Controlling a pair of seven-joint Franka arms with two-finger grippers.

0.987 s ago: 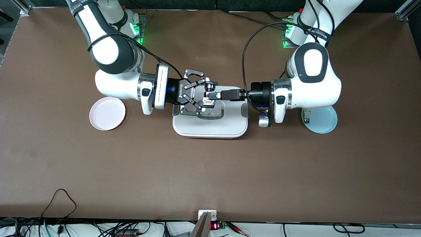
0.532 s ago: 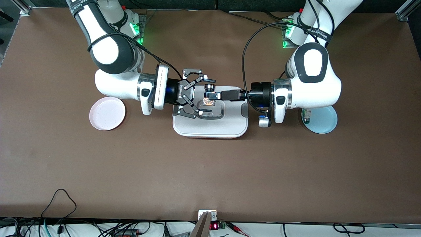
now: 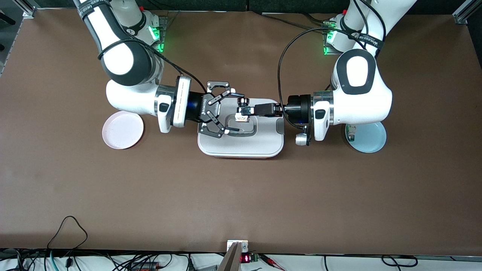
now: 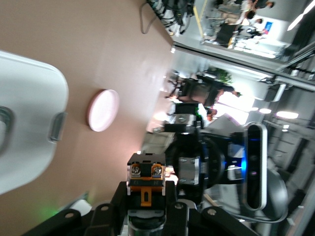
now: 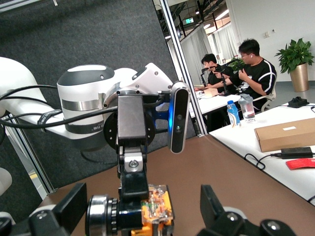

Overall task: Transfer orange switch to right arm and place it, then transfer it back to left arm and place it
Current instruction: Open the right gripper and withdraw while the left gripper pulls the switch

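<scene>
The orange switch (image 3: 242, 110) hangs over the white box (image 3: 241, 145), near its grey handle. My left gripper (image 3: 244, 109) is shut on the switch, its black fingers clamping the body (image 4: 145, 183). My right gripper (image 3: 230, 111) stands open over the box's edge toward the right arm's end. Its fingers (image 5: 73, 202) sit wide on either side of the switch (image 5: 156, 209) without touching it. In the right wrist view the switch's silver-ringed black end and orange terminal block show, with a left finger (image 5: 132, 147) pressed on it.
A pink plate (image 3: 122, 130) lies toward the right arm's end of the table. A light blue plate (image 3: 371, 140) under the left arm holds a small white-and-green component (image 3: 351, 131). Cables run along the table's front edge.
My right gripper has opened wide, let go of the switch and drawn back toward its own end. The left gripper still holds the switch over the box.
</scene>
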